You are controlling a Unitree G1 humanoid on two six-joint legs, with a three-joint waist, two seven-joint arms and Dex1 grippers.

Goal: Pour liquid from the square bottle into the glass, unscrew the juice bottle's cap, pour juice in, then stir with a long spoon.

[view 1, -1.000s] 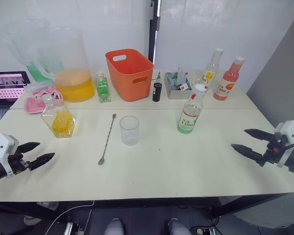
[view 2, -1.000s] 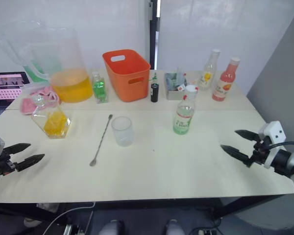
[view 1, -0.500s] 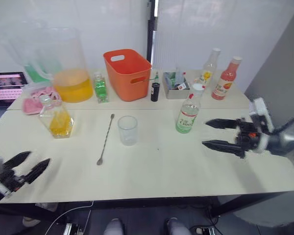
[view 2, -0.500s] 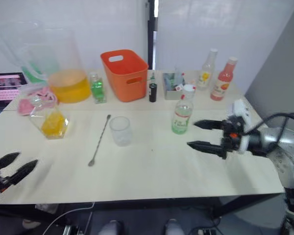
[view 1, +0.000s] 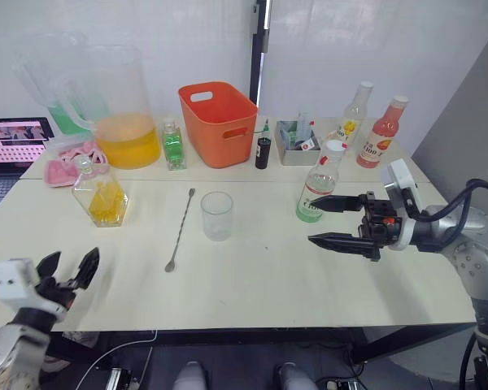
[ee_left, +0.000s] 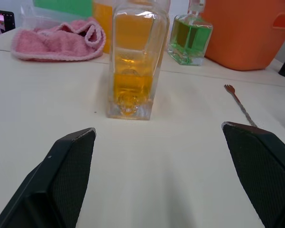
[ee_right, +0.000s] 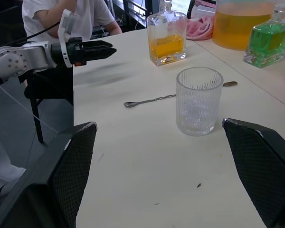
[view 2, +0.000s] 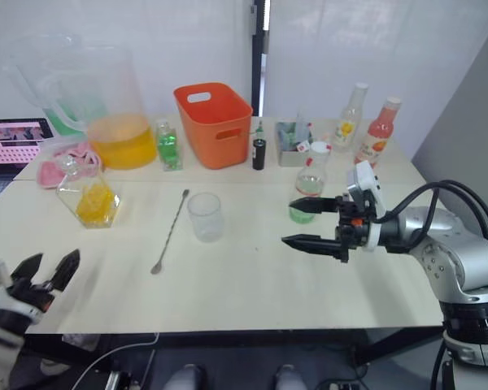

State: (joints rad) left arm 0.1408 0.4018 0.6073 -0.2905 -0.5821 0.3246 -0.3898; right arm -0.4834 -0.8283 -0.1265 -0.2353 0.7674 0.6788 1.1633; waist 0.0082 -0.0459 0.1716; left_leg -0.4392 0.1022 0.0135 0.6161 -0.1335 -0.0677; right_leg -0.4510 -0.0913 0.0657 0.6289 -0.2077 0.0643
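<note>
While nothing has been poured yet, the left gripper (view 1: pixel 68 270) hangs low at the near edge of the pale table (view 1: pixel 268 284), its two black fingers spread wide with nothing between them. The squat clear square bottle (view 1: pixel 102 192) with yellow-orange liquid stands on the table beyond that gripper, well apart from it, with a stopper on its neck. The small clear glass (view 1: pixel 217 215) is empty and sits near the middle of the table. The thin long silver spoon (view 1: pixel 180 228) lies flat just beside the glass, on its left. The right gripper (view 1: pixel 324 220) is wide open too and holds nothing; it hovers just beside the tall juice bottle (view 1: pixel 317 192) with the green liquid and its little white cap (view 1: pixel 335 145).

I think the first job is to grab the square bottle. To do it well, the left gripper should go straight forward, close on the flat sides low down, and lift gently so nothing spills or tips.
</note>
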